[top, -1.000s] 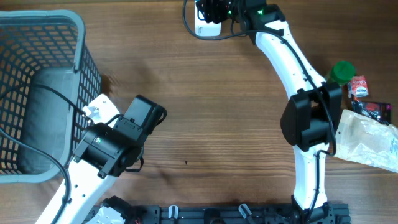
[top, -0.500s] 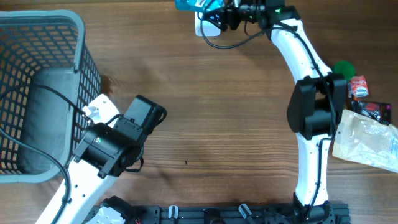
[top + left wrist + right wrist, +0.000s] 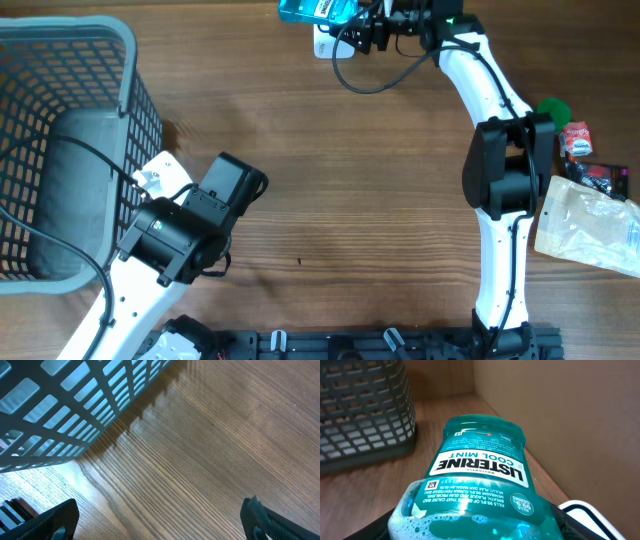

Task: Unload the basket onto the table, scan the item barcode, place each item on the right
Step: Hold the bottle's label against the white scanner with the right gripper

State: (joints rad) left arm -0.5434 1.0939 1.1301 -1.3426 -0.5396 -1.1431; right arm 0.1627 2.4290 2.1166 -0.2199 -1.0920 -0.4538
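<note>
Since a second ago the right arm (image 3: pixel 495 180) has turned its wrist at the far edge of the tabletop (image 3: pixel 340 200). The bottle (image 3: pixel 308 10), not in view then, now shows at the top of the overhead view, further out than half a second ago. The right end effector (image 3: pixel 362 22) pinches the bottle, one finger on each side. The bottle lies roughly level and off the wood, partly over a white device (image 3: pixel 326 44) with a black cable (image 3: pixel 362 82).

In the right wrist view the label (image 3: pixel 482 467) reads LISTERINE COOL MINT upside down, and foam (image 3: pixel 412 520) sits in the teal liquid nearest the lens.

The left arm (image 3: pixel 130 290) has not shifted. The left end effector (image 3: pixel 240 183) is spread wide and holds nothing, over bare wood beside the basket (image 3: pixel 125 60). The basket is empty.

At the right edge sit a green cap (image 3: pixel 552 108), a red packet (image 3: pixel 577 138), a dark packet (image 3: pixel 602 178) and a clear bag (image 3: pixel 592 228).
</note>
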